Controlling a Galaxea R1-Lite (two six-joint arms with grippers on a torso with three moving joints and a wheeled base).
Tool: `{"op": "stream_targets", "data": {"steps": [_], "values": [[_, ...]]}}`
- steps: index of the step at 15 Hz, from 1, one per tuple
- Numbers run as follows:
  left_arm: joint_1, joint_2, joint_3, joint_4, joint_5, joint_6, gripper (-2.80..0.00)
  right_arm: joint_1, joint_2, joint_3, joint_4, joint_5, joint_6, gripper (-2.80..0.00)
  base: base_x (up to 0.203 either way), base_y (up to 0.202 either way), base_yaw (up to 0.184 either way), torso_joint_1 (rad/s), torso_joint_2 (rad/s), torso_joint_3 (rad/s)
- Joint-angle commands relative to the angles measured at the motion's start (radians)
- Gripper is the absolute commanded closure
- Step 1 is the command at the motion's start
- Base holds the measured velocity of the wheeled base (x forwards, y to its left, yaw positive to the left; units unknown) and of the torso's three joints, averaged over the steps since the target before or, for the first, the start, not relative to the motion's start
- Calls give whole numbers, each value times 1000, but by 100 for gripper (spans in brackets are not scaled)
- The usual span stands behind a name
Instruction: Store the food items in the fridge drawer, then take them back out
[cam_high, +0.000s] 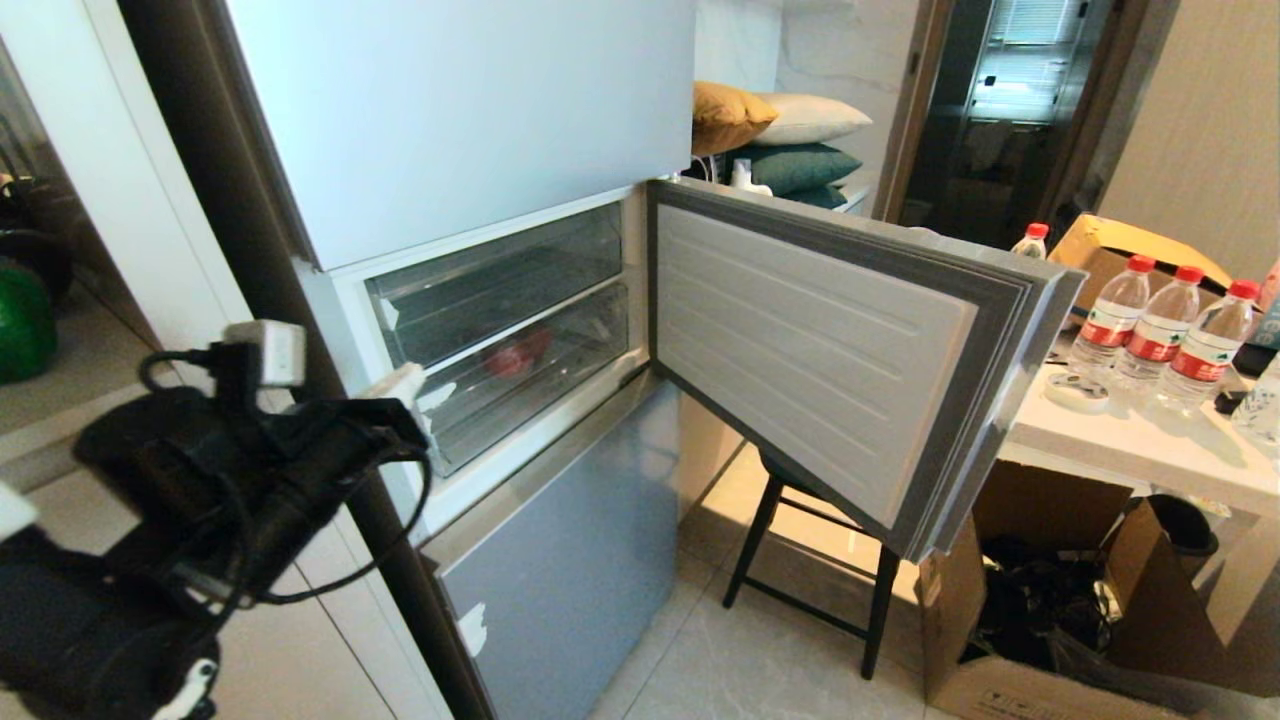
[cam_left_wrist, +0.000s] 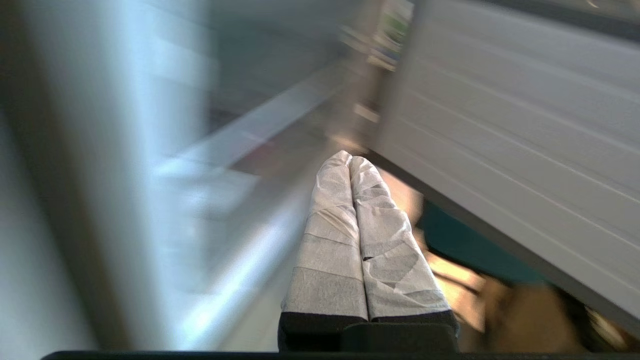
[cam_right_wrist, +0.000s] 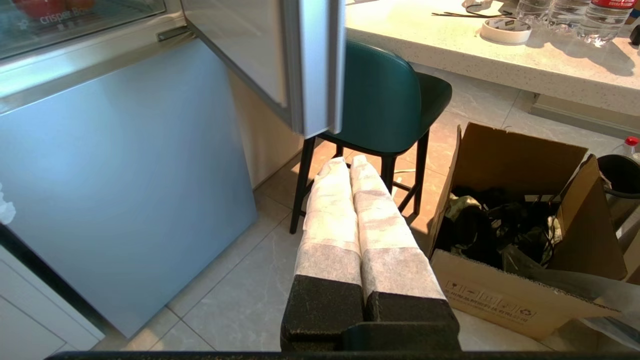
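We are moving the left gripper (cam_high: 405, 385) at the lower left of the head view, fingers pressed together and empty, just beside the fridge drawer (cam_high: 520, 375), likely to pull it. Something red shows inside; we cannot make out potato or pepper. The right gripper (cam_right_wrist: 350, 167), fingers together, is hanging low. "crisper" is showing on the drawer front.

Open way into the fridge compartment between the left frame and the swung-out door (cam_high: 830, 350), which walls off the right side. Two clear drawers (cam_high: 510, 330) pushed in, fronts closing the opening. Below the door, a stool (cam_high: 800, 540) and a cardboard box (cam_high: 1040, 620) crowding the floor.
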Motion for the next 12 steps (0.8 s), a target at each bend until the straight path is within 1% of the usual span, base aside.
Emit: {"op": "stream_targets", "data": {"steps": [1, 2, 3, 4, 6, 10, 11, 12], "values": [[210, -142, 77, -8, -81, -1, 0, 0, 0, 0, 0, 0, 0, 0, 0, 0, 0, 0, 0, 0], [300, -191, 129, -8, -128, -2, 0, 0, 1, 0, 0, 0, 0, 0, 0, 0, 0, 0, 0, 0], [355, -244, 184, -8, -160, -4, 0, 0, 1, 0, 0, 0, 0, 0, 0, 0, 0, 0, 0, 0], [388, -290, 234, -8, -183, -5, 0, 0, 1, 0, 0, 0, 0, 0, 0, 0, 0, 0, 0, 0], [410, -386, 315, -8, -212, -4, 0, 0, 1, 0, -1, 0, -3, 0, 0, 0, 0, 0, 0, 0], [418, -573, 425, -8, -232, 19, 0, 0, 1, 0, -1, 0, -3, 0, 0, 0, 0, 0, 0, 0], [417, -613, 445, -8, -247, 26, 0, 0, 1, -1, -1, 0, -6, 0, 0, 0, 0, 0, 0, 0], [417, -644, 451, -8, -277, 29, 0, 0, 1, -1, -1, 0, -7, 0, 0, 0, 0, 0, 0, 0]]}}
